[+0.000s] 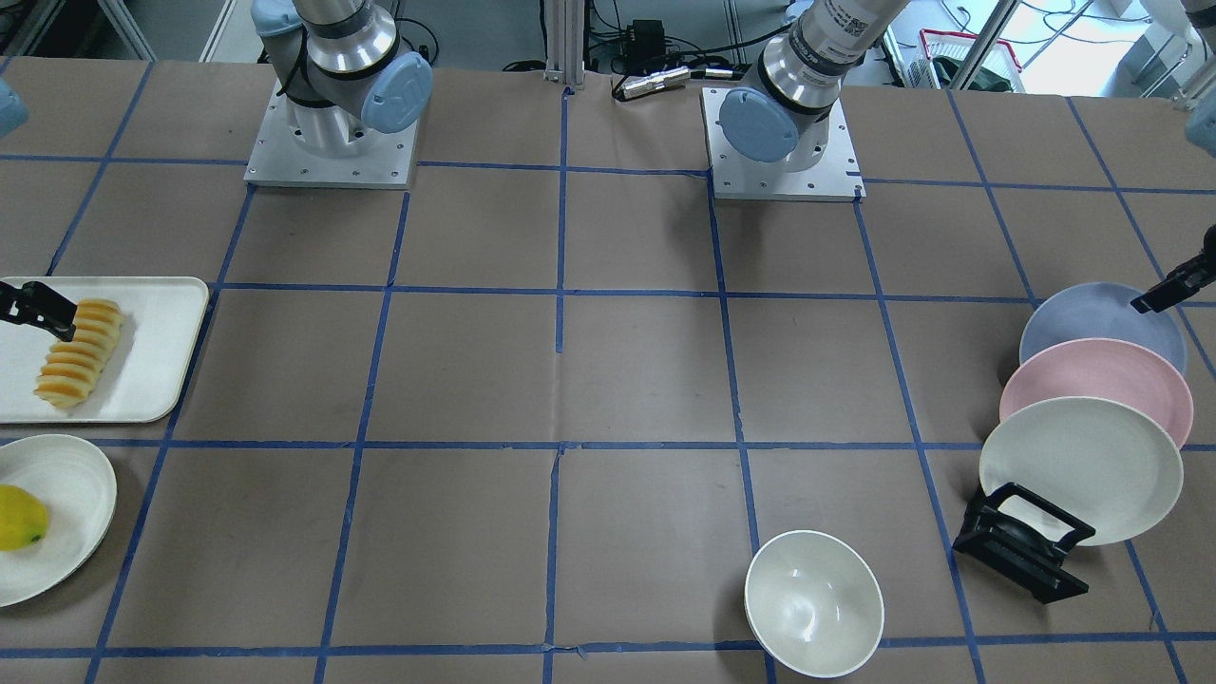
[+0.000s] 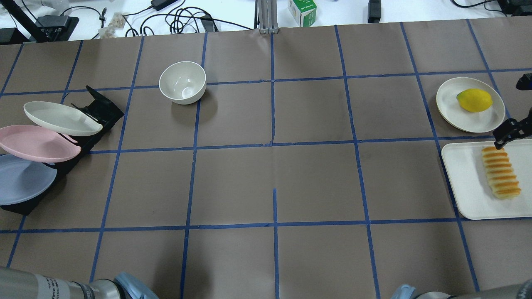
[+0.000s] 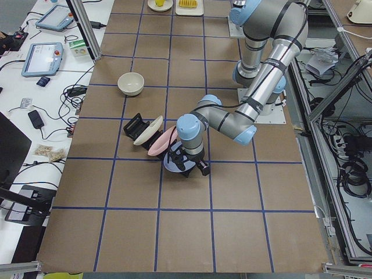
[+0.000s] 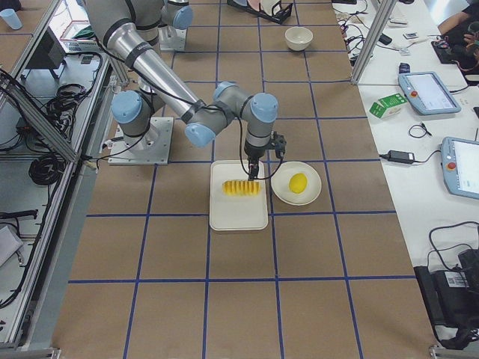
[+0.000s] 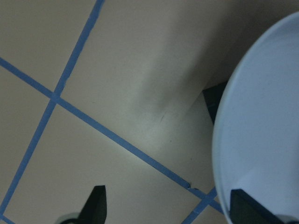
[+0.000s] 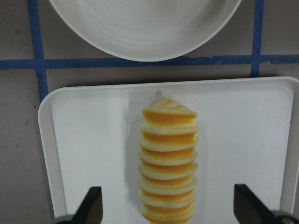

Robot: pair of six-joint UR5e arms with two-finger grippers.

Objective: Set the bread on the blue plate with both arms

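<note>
No word, brand or number can be read anywhere. The left arm [image 1: 807, 66] carries a white label [image 1: 848, 21] with a square code and lines of print (all too small to make out). A green-and-white carton [image 2: 302, 11] bears printing, likewise illegible. The tablet screen [image 3: 42, 58] shows only blurred patches of colour.

On the robot's right side of the bench [image 2: 274, 187], the bread [image 2: 501, 172] lies on a tray [image 2: 463, 182]. Beyond the tray sits a small plate [image 2: 451, 104] with a lemon [image 2: 474, 100] on it. The right gripper [image 6: 169, 207] hangs over the bread, jaws apart on either side of it.

On the left, a rack [image 2: 102, 110] holds three leaning plates in a row: nearest plate [image 2: 23, 178], middle plate [image 2: 35, 143], far plate [image 2: 58, 117]. The left gripper [image 5: 170, 205] has its spread jaws astride the nearest plate's rim. A bowl [image 2: 183, 82] stands beyond the rack, toward the middle.
</note>
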